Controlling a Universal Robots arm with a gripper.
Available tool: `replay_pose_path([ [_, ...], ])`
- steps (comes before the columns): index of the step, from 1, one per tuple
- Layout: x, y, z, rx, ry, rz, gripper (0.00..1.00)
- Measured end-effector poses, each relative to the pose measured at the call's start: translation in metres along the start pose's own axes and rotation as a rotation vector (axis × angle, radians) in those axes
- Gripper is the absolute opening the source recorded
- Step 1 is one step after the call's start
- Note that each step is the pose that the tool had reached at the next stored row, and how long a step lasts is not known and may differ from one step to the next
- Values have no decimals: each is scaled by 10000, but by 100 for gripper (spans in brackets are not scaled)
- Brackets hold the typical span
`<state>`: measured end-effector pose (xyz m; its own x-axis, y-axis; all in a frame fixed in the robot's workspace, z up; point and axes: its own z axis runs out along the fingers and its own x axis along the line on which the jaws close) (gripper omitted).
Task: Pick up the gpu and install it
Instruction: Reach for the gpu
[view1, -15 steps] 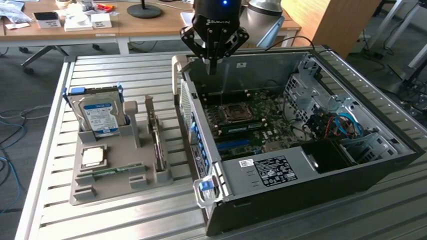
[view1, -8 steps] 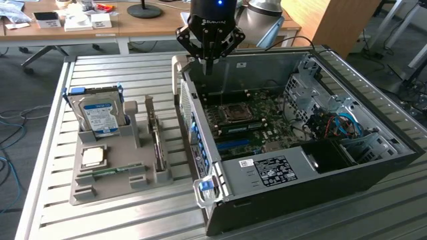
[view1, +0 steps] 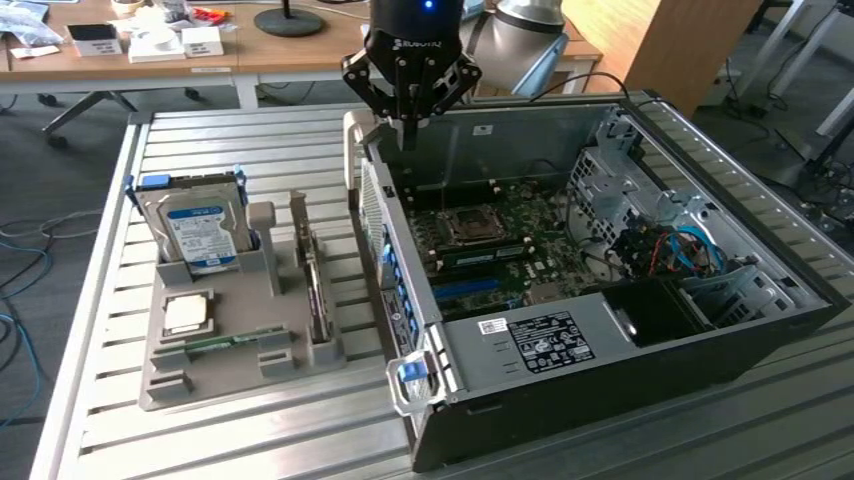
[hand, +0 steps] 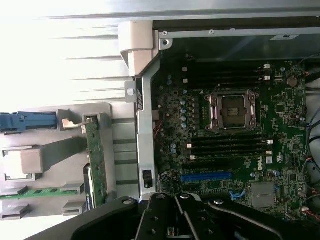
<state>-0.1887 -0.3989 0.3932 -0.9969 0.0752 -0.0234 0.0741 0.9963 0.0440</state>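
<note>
Black claw (view1: 404, 128) clenched empty above open black computer case (view1: 694, 372) wall; thin dark gpu card (view1: 318, 295) edge-on in grey holder (view1: 220, 378), face hidden.

In the upper middle of the exterior view, the black body of the gripper (view1: 403, 128) carries the white brand word "ROBOTIQ". In the wrist view, the motherboard (hand: 280, 125) has the white letters "DELL", turned sideways, just beside the long memory slots (hand: 227, 145). In the exterior view, the black label (view1: 545, 340) on the power supply (view1: 607, 315), lower centre, and the blue-white label (view1: 200, 238) on the hard drive (view1: 180, 205), at left, have print too small to read.
</note>
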Motion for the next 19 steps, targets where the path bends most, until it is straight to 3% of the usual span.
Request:
replay_pose_path([
  [19,171,-13,-4,0,0,0,11],
])
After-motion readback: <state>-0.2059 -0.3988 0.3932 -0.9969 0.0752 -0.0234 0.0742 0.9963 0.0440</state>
